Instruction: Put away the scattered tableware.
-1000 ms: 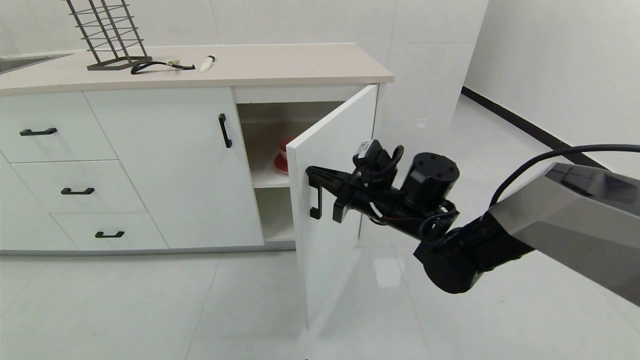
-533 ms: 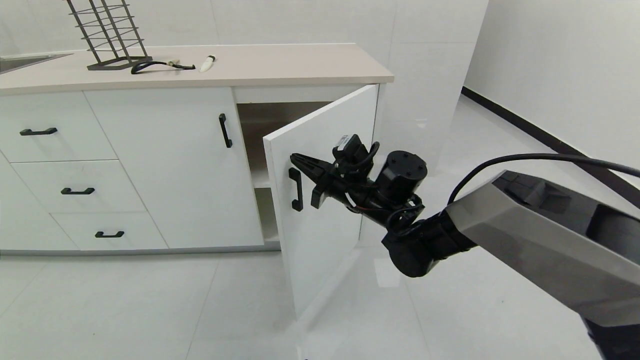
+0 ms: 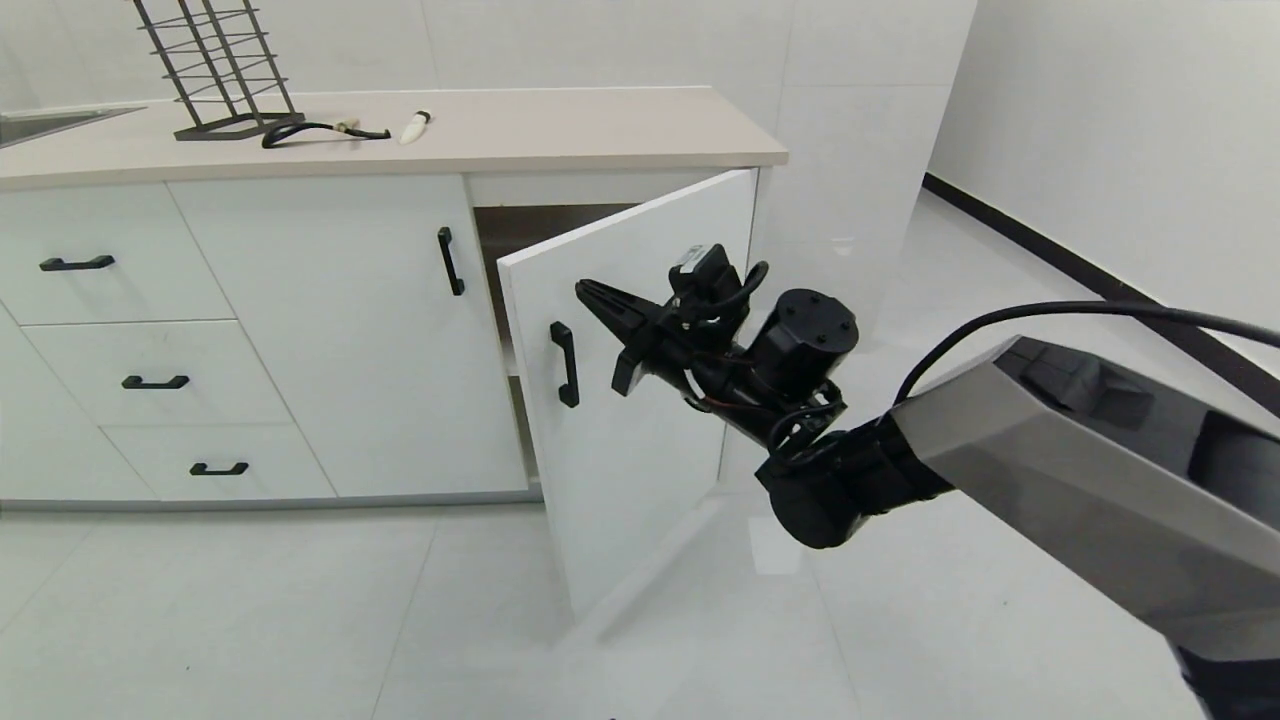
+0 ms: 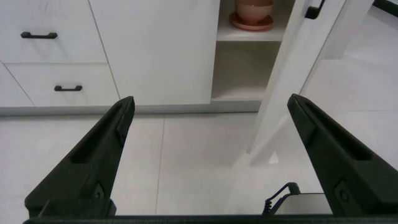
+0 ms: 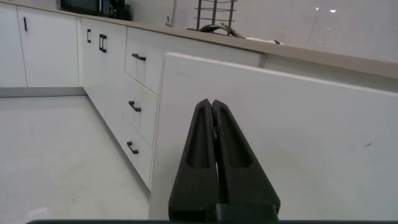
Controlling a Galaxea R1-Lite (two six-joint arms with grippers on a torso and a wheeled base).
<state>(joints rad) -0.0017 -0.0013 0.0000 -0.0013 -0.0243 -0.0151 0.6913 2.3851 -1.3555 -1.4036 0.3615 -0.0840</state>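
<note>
Right gripper (image 3: 585, 290): fingers pressed together, nothing between them. It sits in front of the outer face of the cabinet door (image 3: 640, 400), just beside and above the black door handle (image 3: 566, 364). I cannot tell whether the tips touch the door. In the right wrist view the closed gripper (image 5: 212, 104) points at the door's upper edge (image 5: 267, 71).

Left gripper (image 4: 209, 99): fingers spread wide, empty, held above the floor (image 4: 186, 162) and facing the cabinet.

Door: partly open, hinged on its right side, free edge swung out toward the room.

Tableware: a pink bowl (image 4: 253, 7) sits on a pink plate (image 4: 251, 22) on the shelf (image 4: 249, 34) inside the open cabinet compartment. The lower compartment under that shelf is in shade.

Surface: beige countertop (image 3: 560, 125) over white cabinets. Toward its left end stands a dark wire rack (image 3: 215, 70). A black cable (image 3: 310, 130) loops from the rack's base, and a small white item (image 3: 415, 126) lies just beyond the cable's end. The corner of a sink (image 3: 50, 122) shows at the far left.

Room:
- Second cabinet door (image 3: 330, 330), closed, with a vertical black handle.
- Three drawers (image 3: 100, 265) stacked to its left, each with a black pull.
- Glossy light tile floor.
- White walls; a black baseboard (image 3: 1050, 250) runs along the right wall.
</note>
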